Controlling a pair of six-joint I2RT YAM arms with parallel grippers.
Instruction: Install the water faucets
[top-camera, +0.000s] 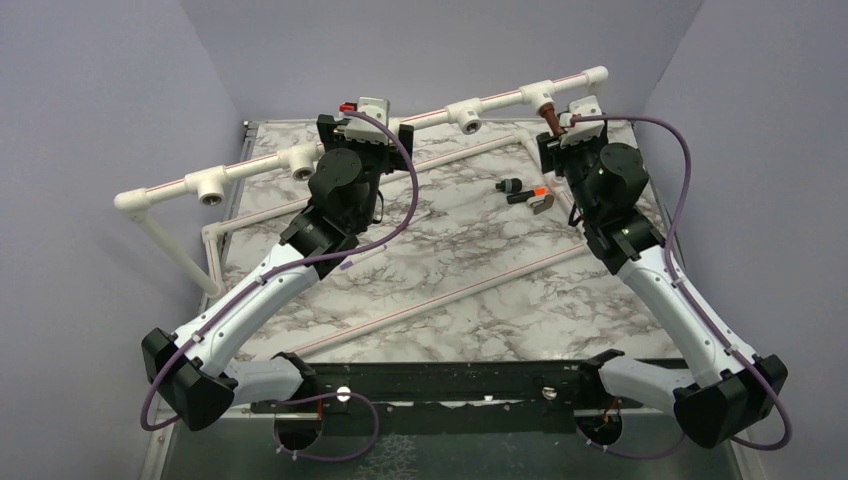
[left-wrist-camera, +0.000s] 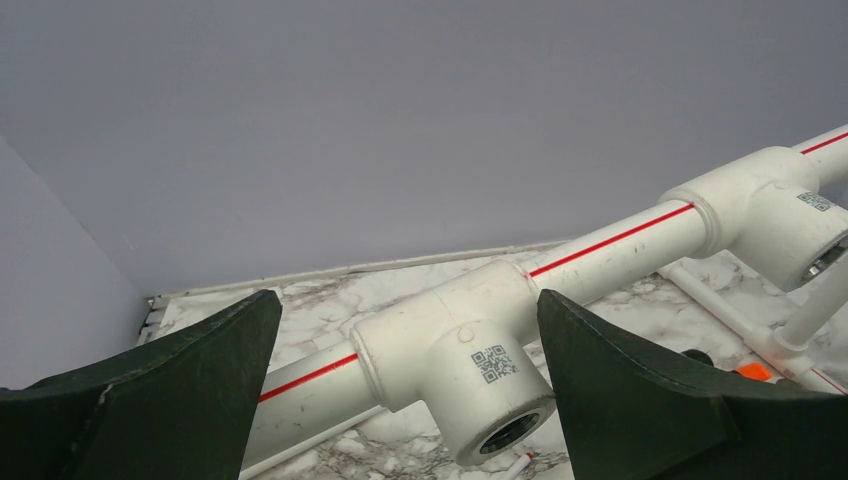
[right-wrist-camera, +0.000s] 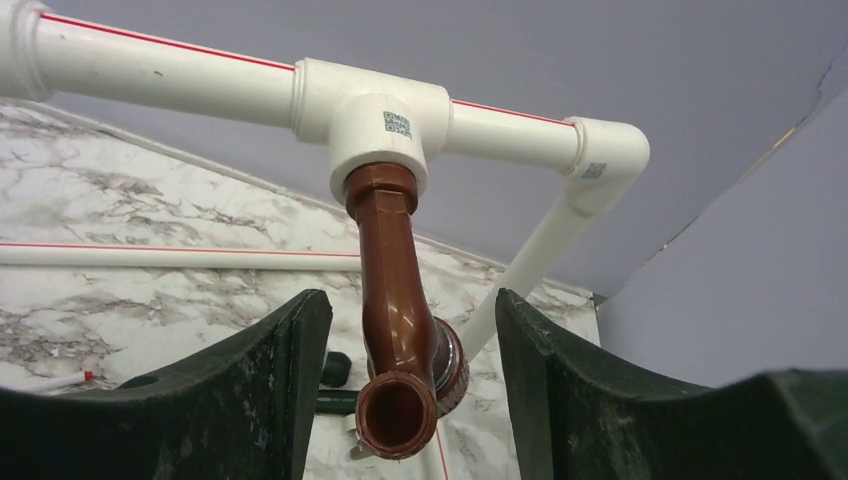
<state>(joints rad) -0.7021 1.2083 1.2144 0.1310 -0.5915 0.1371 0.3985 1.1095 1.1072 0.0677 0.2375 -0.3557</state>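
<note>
A reddish-brown water faucet (right-wrist-camera: 395, 300) hangs from the rightmost white tee fitting (right-wrist-camera: 385, 125) of the raised pipe, its spout mouth towards the camera; it also shows in the top view (top-camera: 548, 118). My right gripper (right-wrist-camera: 410, 295) is open, its fingers either side of the faucet with gaps; in the top view it (top-camera: 572, 124) sits just below that tee. My left gripper (left-wrist-camera: 408, 300) is open, straddling another tee (left-wrist-camera: 450, 345) with an empty threaded socket, not touching. In the top view the left gripper (top-camera: 365, 115) hides that tee.
The white pipe (top-camera: 255, 172) with a red stripe runs along the back on legs, with more empty tees (top-camera: 468, 118). Small black parts (top-camera: 512, 187), an orange piece (top-camera: 540, 192) and a metal bracket (top-camera: 545, 206) lie on the marble table (top-camera: 470, 260). Thin white pipes (top-camera: 440, 295) lie flat.
</note>
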